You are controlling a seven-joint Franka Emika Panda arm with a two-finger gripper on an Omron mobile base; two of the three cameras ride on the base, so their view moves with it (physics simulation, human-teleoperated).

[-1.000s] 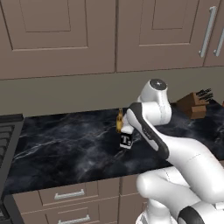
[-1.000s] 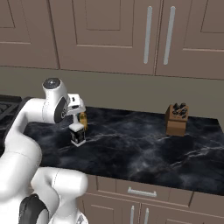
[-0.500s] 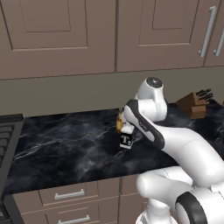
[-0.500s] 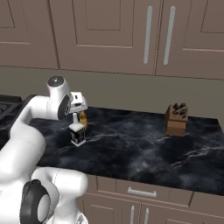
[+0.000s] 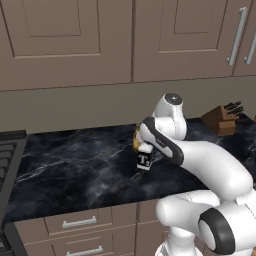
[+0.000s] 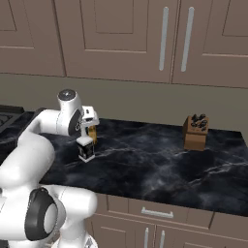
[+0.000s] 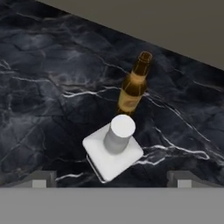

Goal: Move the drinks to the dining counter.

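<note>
1. White and squat, the square-shouldered bottle with the black "T" label [image 7: 114, 149] stood upright on the black white-veined marble worktop [image 5: 75, 170] under the panelled brown wall cabinets [image 6: 121, 38], the slim amber glass beer bottle [image 7: 132, 89] upright just behind it.
2. The two-finger gripper [image 7: 111, 178] hung above the white bottle, fingers spread as wide as they went and holding nothing; both drinks sat far from done, the dining counter nowhere in these frames.
3. A good pick would centre the round cap between the tips, then lower straight down.
4. The amber bottle stood close, so the far side of the hand would need to stay clear of its neck.
5. Closing on the narrow neck below the cap looked safer than on the broad body.
6. The wooden knife block [image 6: 195, 133] stood well apart, out of the way.
</note>
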